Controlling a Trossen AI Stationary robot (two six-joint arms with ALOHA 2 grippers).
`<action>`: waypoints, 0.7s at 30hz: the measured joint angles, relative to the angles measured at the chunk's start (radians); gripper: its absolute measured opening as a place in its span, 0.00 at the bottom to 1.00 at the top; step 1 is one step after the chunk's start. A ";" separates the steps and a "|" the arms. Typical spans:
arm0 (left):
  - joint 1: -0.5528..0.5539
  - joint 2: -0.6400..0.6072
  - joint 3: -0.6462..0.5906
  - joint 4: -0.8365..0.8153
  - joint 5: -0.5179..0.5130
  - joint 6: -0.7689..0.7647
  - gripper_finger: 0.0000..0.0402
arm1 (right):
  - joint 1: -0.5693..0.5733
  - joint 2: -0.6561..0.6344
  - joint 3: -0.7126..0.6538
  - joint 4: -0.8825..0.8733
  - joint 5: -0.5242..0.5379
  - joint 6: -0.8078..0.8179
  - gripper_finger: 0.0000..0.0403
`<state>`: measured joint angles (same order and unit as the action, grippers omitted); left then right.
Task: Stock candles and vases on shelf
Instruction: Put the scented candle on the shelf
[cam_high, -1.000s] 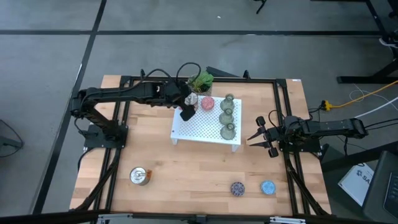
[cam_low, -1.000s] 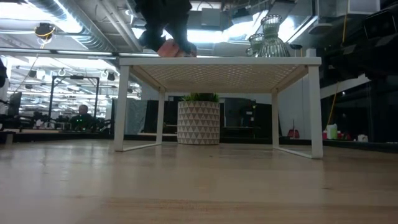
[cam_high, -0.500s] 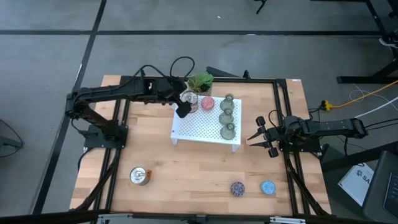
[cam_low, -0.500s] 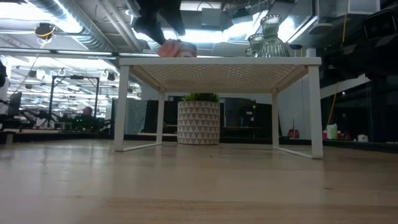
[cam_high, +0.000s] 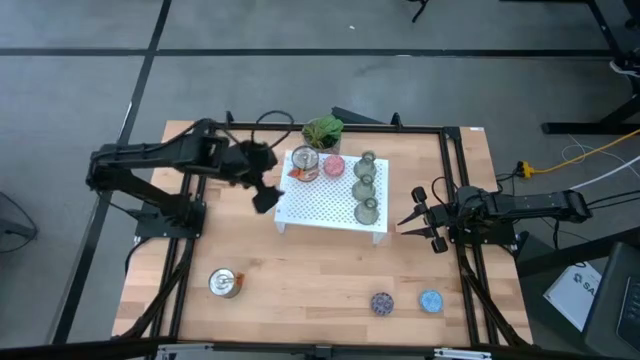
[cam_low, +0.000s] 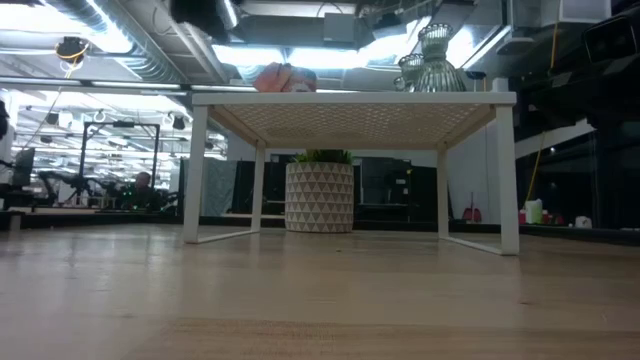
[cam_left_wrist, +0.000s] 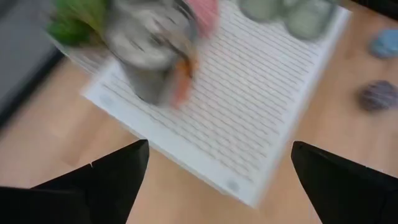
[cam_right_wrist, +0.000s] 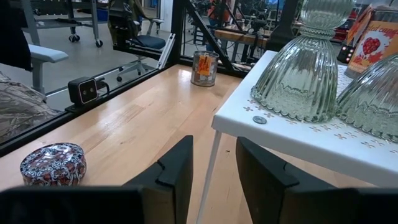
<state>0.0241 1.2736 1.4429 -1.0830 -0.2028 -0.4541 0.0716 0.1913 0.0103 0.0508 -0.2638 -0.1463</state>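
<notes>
Left of the white perforated metal shelf (cam_high: 330, 203), the left gripper (cam_high: 264, 194) hangs wide open and empty, clear of the shiny silver tin candle (cam_high: 305, 164) standing there.

My left gripper (cam_high: 264, 196) and right gripper (cam_high: 421, 220) are black. The shelf (cam_high: 320, 205) is white with a regular grid of small perforations. On it stand three olive-green ribbed vases (cam_high: 365, 187), a pink candle (cam_high: 333, 166) and a silver tin candle (cam_high: 305, 163) with an orange label. The table (cam_high: 300, 270) is pale wood and carries a second silver tin (cam_high: 224, 283), a dark blue-purple speckled candle (cam_high: 382, 302) and a light blue candle (cam_high: 430, 300). The plant (cam_high: 322, 131) is leafy green.
</notes>
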 joint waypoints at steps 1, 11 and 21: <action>-0.018 -0.009 0.000 -0.020 0.017 -0.032 0.97 | 0.000 0.000 0.000 0.000 0.000 0.000 0.31; -0.280 -0.020 -0.028 -0.271 0.023 -0.432 0.97 | 0.000 0.000 0.000 0.000 0.000 0.000 0.31; -0.557 -0.012 -0.105 -0.302 0.080 -0.886 0.97 | 0.000 0.000 0.000 0.000 0.000 0.000 0.31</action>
<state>-0.5327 1.2613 1.3377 -1.3851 -0.1226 -1.3397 0.0715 0.1913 0.0105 0.0509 -0.2638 -0.1463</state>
